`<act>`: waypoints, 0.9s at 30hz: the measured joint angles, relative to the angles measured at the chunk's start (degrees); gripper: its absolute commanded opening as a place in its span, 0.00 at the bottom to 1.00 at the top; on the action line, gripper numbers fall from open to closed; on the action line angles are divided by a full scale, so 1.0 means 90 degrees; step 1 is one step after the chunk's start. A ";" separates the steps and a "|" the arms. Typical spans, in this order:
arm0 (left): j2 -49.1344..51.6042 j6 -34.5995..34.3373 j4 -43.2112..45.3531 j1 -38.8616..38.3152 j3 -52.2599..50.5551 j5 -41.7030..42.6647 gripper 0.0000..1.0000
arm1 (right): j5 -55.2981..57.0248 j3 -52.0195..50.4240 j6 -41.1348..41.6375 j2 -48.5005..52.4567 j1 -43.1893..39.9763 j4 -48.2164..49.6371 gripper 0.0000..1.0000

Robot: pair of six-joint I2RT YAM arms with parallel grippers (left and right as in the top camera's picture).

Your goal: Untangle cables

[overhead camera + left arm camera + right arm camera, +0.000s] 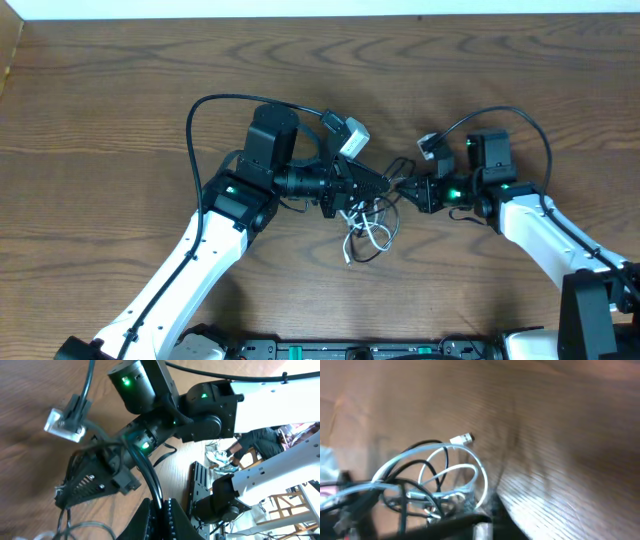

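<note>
Closest to the left wrist camera are the tips of my left hand point(159, 510), squeezed together on a thin black rubbery cord point(146, 467) that runs up out of the pinch toward my right hand point(61, 494). That right hand has its fingers together too, but I honestly can't tell if it's got anything between them. From overhead both hands meet nose to nose over the middle of the brown wooden table point(100, 100), and the tangle sits just on my side of them. Right wrist view is blurry, but the thin white cord point(481, 480) loops through the black one, its small silver plug point(462, 438) sticking up on top.
</note>
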 measured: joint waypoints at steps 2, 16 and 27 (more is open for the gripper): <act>0.0000 0.0005 -0.0138 0.0000 0.0000 -0.0066 0.07 | 0.0386 0.0000 0.0090 0.0000 0.0034 -0.0129 0.01; 0.0000 0.0090 -0.1841 0.0002 -0.0019 -0.4031 0.07 | 0.3580 0.0000 0.0899 -0.0138 -0.0304 -0.0984 0.01; -0.0002 0.0087 -0.1649 0.0002 -0.0019 -0.4197 0.07 | 0.4277 0.0000 0.1297 -0.1972 -0.0663 -0.0733 0.01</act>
